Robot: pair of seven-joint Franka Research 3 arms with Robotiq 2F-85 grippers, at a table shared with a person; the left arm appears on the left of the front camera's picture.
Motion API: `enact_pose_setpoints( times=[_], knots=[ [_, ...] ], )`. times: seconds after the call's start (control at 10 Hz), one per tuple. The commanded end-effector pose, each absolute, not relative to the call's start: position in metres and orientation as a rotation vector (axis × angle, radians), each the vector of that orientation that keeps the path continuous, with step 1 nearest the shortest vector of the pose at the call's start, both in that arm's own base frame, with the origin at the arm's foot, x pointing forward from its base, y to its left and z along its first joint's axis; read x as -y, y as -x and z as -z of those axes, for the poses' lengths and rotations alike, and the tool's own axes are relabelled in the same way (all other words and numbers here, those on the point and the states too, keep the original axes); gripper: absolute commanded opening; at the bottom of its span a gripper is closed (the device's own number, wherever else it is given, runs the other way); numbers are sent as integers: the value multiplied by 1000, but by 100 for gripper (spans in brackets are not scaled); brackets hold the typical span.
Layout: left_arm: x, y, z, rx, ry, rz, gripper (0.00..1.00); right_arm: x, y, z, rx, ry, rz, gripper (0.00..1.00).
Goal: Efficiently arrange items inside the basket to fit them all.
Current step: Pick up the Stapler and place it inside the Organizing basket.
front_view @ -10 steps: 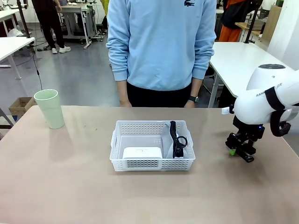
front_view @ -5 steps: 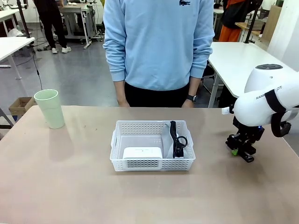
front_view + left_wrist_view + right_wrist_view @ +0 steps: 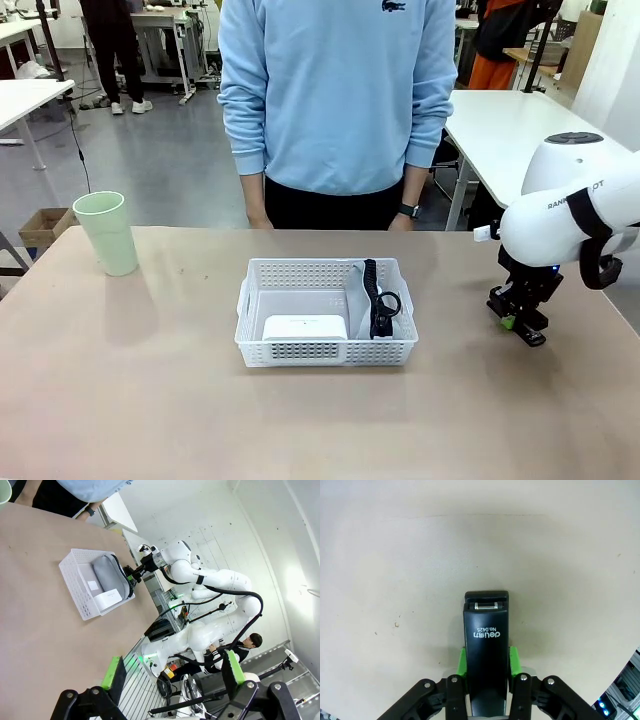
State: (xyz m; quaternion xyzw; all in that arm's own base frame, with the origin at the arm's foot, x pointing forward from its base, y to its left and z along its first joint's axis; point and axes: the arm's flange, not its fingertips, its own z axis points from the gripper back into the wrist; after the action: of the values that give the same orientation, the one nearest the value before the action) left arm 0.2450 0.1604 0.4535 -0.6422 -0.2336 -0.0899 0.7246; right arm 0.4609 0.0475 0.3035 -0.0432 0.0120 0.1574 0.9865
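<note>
Right gripper (image 3: 487, 663), nearest the robot's edge, low over the beige table (image 3: 150, 400): its jaws are drawn in against both flanks of a black, oblong metal-and-plastic stapler (image 3: 486, 630), gripped around the middle with the front part projecting forward. Whether the stapler has left the tabletop cannot be told. Left gripper (image 3: 172, 672): jaws spread wide, holding nothing, raised clear of the table. Mid-table, well apart from the stapler: the shallow white perforated plastic basket (image 3: 325, 355), containing a white rectangular screen device (image 3: 305, 327) at its near wall and a grey fabric pouch with black strap (image 3: 106, 575) along its right side. Farther, at the left: an upright pale green plastic cup (image 3: 107, 233), outside the basket. Beyond the far edge: a person in a light-blue sweatshirt (image 3: 340, 90), arms down. Likely hazards: the mid-body hold may let the stapler pivot or slip on lifting; free floor space in the basket is limited, so the stapler could catch the rim or land on the device.
</note>
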Motion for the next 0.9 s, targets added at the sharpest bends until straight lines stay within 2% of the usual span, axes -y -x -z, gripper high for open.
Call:
enact_pose_setpoints(
  times=[0.0, 0.2, 0.4, 0.7, 0.8],
  knots=[
    [-158, -243, -457, 532, 1438, 195, 100, -46, -461, -293, -39, 100, -309, 0],
    [-158, -243, -457, 532, 1438, 195, 100, -45, -459, -298, -37, 93, -300, 0],
    [-158, -243, -457, 532, 1438, 195, 100, -36, -439, -339, -38, 39, -294, 0],
    [-158, -243, -457, 532, 1438, 195, 100, -37, -375, -425, -85, 66, -162, 0],
    [-158, -243, -457, 532, 1438, 195, 100, -39, -355, -435, -30, 70, -124, 0]
  ],
)
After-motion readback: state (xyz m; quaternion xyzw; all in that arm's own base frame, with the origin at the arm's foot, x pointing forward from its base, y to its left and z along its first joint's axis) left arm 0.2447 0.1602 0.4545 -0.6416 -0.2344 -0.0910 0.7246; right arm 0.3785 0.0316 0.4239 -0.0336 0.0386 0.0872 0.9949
